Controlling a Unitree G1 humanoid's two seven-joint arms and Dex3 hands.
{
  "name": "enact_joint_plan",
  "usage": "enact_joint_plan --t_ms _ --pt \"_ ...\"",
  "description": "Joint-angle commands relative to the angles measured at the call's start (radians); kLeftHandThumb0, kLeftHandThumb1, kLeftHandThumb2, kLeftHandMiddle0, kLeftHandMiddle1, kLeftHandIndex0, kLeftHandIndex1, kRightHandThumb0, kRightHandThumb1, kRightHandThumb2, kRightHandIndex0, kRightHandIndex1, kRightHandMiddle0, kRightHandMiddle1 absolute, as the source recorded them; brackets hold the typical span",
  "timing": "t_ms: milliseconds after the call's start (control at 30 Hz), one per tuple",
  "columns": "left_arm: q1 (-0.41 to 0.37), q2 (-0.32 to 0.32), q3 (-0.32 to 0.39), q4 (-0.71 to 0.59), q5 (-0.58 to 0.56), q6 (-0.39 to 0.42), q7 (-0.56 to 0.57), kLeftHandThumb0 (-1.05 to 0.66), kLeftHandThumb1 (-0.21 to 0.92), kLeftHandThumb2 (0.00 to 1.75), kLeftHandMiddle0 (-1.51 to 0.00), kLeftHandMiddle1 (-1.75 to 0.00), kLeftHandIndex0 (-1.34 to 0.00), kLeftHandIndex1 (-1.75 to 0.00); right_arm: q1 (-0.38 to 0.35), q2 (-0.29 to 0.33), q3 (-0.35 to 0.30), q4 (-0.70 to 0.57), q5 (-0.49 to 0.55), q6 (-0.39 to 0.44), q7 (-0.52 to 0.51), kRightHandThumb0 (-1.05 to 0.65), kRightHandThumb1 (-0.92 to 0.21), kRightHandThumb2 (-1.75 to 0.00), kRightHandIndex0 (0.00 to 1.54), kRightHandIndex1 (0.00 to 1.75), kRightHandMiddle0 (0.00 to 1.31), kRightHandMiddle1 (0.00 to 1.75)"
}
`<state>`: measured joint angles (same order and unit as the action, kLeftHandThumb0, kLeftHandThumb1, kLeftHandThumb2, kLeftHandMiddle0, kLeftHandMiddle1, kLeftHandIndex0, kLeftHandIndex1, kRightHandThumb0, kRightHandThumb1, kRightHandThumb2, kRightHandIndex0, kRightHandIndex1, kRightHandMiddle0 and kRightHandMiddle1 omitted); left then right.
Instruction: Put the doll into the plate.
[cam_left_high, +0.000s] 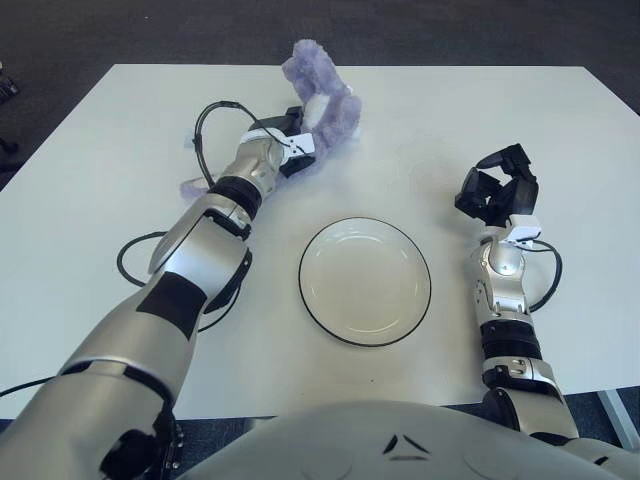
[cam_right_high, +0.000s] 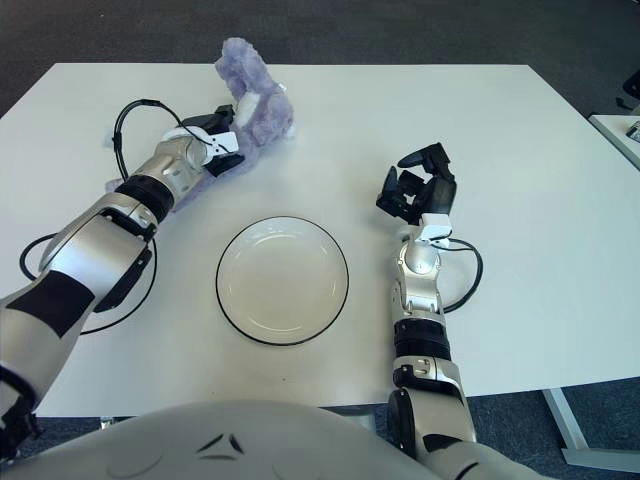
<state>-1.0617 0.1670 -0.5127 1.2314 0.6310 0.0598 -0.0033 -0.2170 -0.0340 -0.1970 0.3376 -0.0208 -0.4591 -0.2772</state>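
Note:
A fluffy purple doll (cam_left_high: 325, 95) with a white patch is held on the far middle of the white table (cam_left_high: 450, 110). My left hand (cam_left_high: 298, 142) is shut on its lower part, reaching well beyond the plate. The white plate (cam_left_high: 365, 280) with a dark rim lies bare at the table's centre, nearer to me than the doll. My right hand (cam_left_high: 497, 192) shows to the right of the plate, fingers relaxed and holding nothing.
A small purple plush piece (cam_left_high: 192, 187) shows on the table beside my left forearm. Black cables (cam_left_high: 205, 115) loop off the left arm near the wrist and the elbow (cam_left_high: 130, 255). Dark floor surrounds the table.

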Motion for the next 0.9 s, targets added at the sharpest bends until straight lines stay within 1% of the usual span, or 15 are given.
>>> enact_joint_plan --t_ms 0,200,400,600,767,867 --pt "0.123 -0.025 -0.010 0.053 -0.006 0.041 -0.051 0.51 0.19 1.46 -0.71 -1.74 -0.81 -1.75 0.133 0.031 -0.004 0.077 0.001 0.018 -0.003 -0.47 -0.36 -1.27 1.29 1.75 0.58 1.75" --pt "0.121 -0.024 0.000 0.046 -0.012 0.055 -0.045 0.53 0.17 1.49 -0.73 -1.75 -0.89 -1.75 0.134 0.033 -0.002 0.077 -0.002 0.024 -0.006 -0.47 -0.36 -1.27 1.29 1.75 0.58 1.75" --pt "0.124 -0.021 0.007 0.038 -0.012 0.060 -0.011 0.54 0.15 1.52 -0.75 -1.75 -0.93 -1.75 0.132 0.029 -0.002 0.088 0.002 0.023 0.003 -0.47 -0.36 -1.27 1.30 1.75 0.58 1.75" --pt "0.134 -0.011 0.016 0.025 -0.014 0.039 0.036 0.54 0.14 1.53 -0.75 -1.75 -0.94 -1.75 0.129 0.024 -0.004 0.099 0.006 0.020 0.012 -0.46 -0.38 -1.24 1.30 1.75 0.57 1.75" --pt "0.144 -0.001 0.023 0.010 -0.011 0.016 0.118 0.55 0.13 1.55 -0.77 -1.75 -0.97 -1.75 0.121 0.020 -0.007 0.115 0.011 0.020 0.019 -0.46 -0.38 -1.24 1.29 1.75 0.56 1.75" --pt "0.141 0.016 0.031 -0.012 -0.015 -0.008 0.133 0.55 0.12 1.55 -0.77 -1.75 -0.99 -1.75 0.118 0.020 -0.007 0.119 0.011 0.019 0.020 -0.46 -0.39 -1.23 1.30 1.75 0.56 1.75"
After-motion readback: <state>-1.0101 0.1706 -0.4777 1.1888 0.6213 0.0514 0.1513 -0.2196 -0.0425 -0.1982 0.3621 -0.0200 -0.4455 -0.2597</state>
